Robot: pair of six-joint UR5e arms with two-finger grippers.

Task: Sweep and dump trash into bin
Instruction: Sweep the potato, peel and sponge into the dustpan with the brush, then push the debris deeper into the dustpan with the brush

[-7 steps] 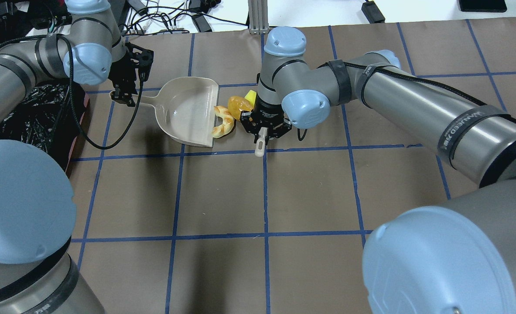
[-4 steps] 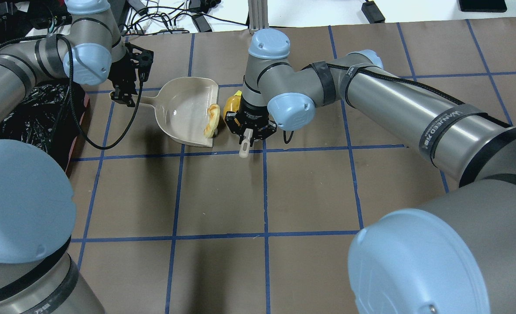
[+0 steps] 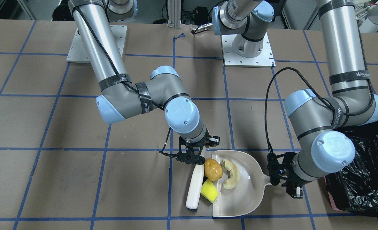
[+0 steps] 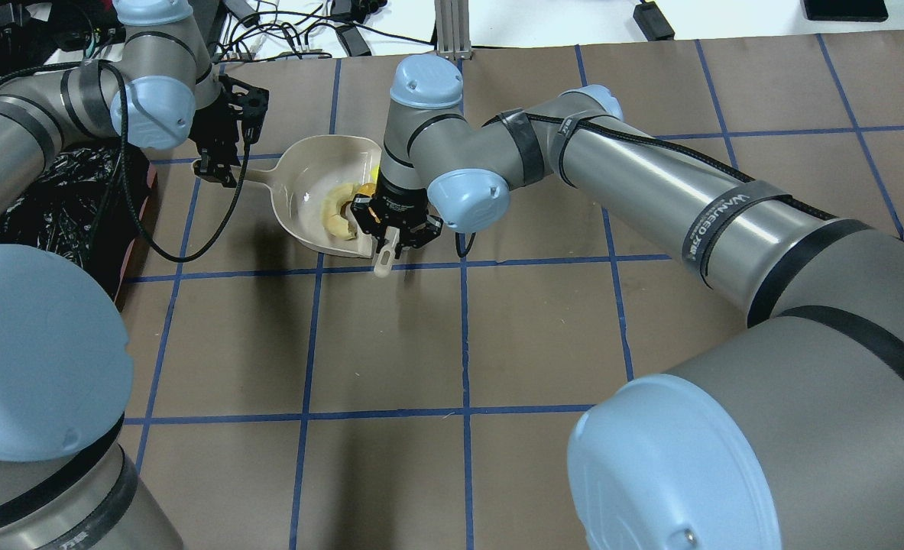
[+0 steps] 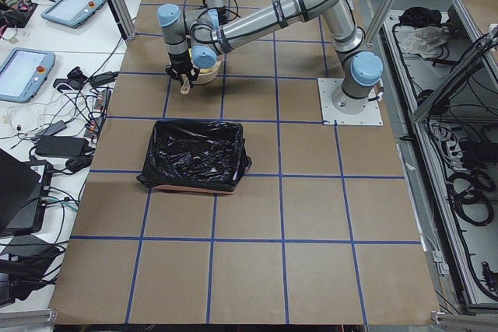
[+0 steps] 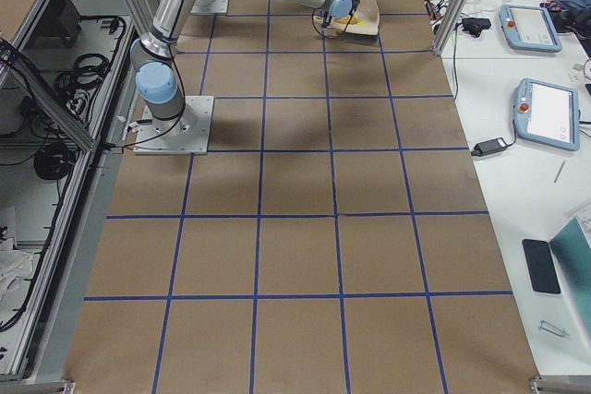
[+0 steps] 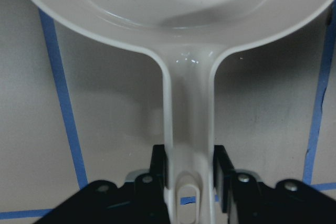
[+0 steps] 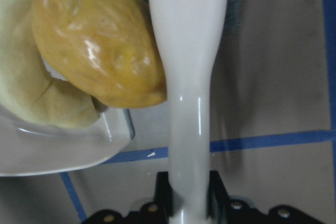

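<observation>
My left gripper (image 3: 284,182) is shut on the handle of the beige dustpan (image 3: 240,201), which is held tilted, its handle raised off the table; the wrist view shows the handle (image 7: 189,129) between its jaws. My right gripper (image 3: 193,158) is shut on a white brush (image 3: 195,185) pressed against the pan's mouth. The pale croissant piece (image 3: 230,175) lies inside the pan. The brown potato (image 3: 212,169) sits at the pan's lip, against the brush. The yellow sponge (image 3: 209,190) lies between brush and lip. The black-lined bin (image 3: 361,169) stands beyond the left gripper.
The table is brown paper with a blue tape grid. The bin (image 4: 54,198) sits well inside the table's edges, close to the left gripper. Cables and devices lie past the far edge (image 4: 306,30).
My right gripper has moved left with the brush, pushing the trash against the dustpan. The croissant piece has slid from the lip into the pan. The left gripper and pan have stayed put.
</observation>
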